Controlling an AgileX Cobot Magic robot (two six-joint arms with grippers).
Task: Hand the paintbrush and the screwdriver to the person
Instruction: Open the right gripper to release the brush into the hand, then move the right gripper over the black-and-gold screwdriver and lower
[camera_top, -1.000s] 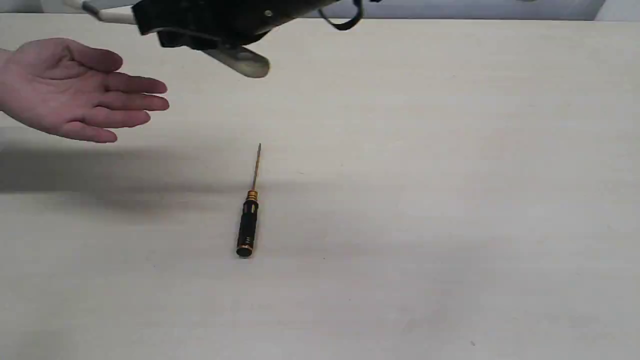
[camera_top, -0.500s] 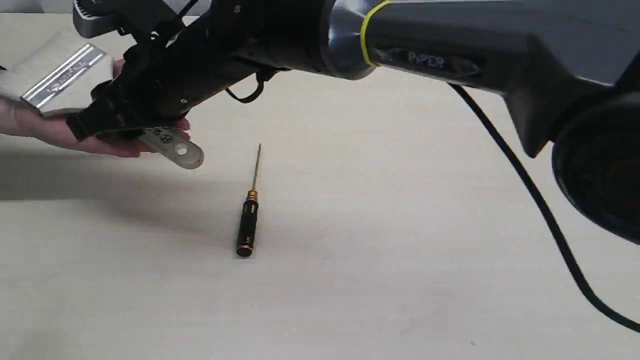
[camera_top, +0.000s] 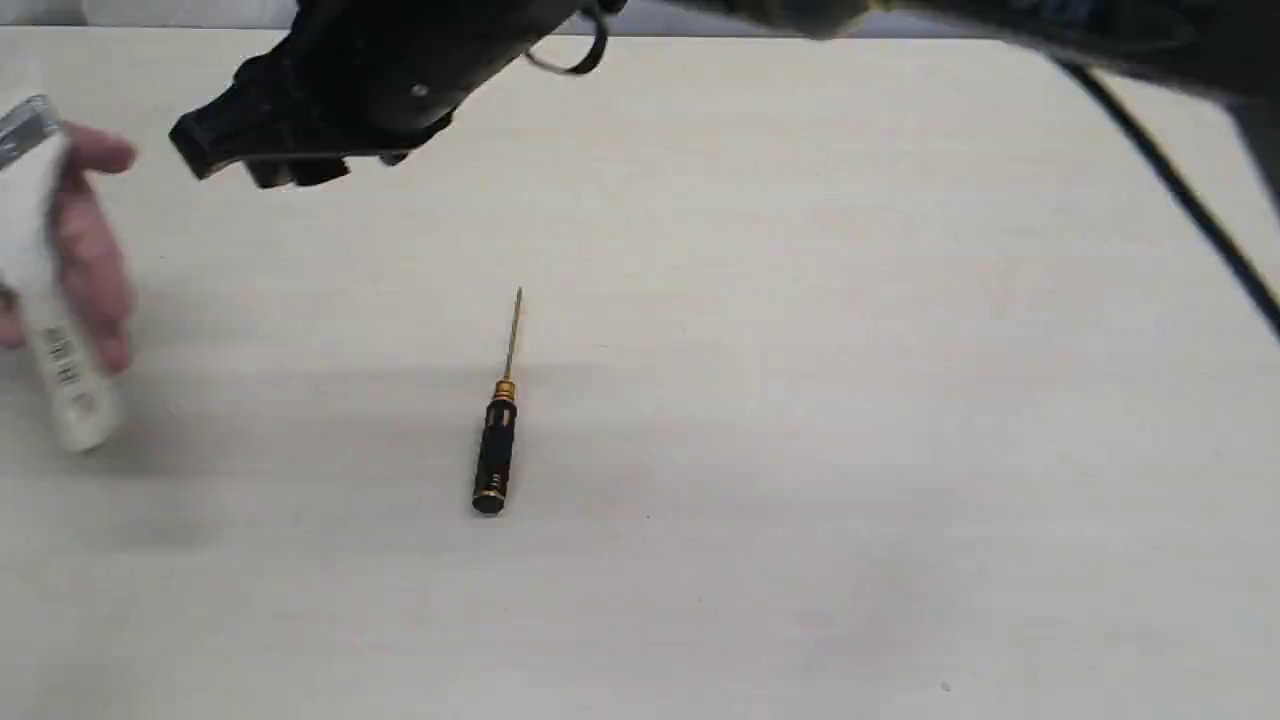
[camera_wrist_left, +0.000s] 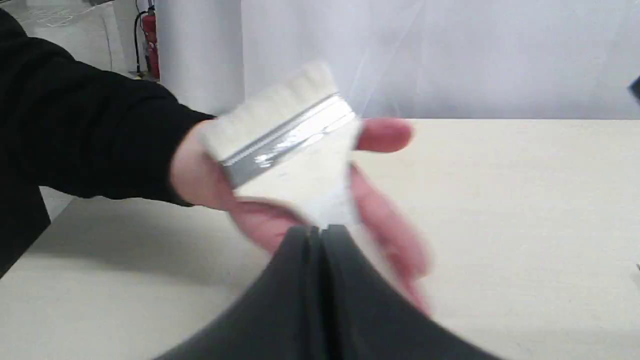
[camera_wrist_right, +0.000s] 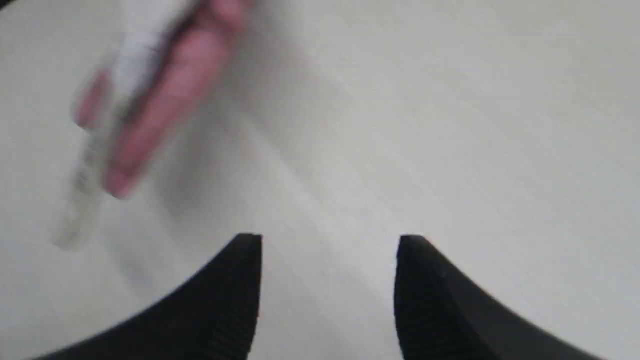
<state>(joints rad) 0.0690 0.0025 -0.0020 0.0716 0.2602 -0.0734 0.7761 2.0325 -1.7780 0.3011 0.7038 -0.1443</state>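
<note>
Black screwdriver (camera_top: 497, 440) lying flat, paintbrush (camera_top: 60, 365) in hand (camera_top: 95, 255)

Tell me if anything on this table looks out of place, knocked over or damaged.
Nothing stands out. The paintbrush is in the person's hand, blurred by motion, and the screwdriver lies flat on the table with no visible damage.

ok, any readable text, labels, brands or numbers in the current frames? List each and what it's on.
No text can be quoted in any view.
paintbrush: black printed marks on the handle, too blurred to read; the ferrule is motion-blurred too.
screwdriver: no markings visible.
fire extinguisher: too small to show any label.
</note>
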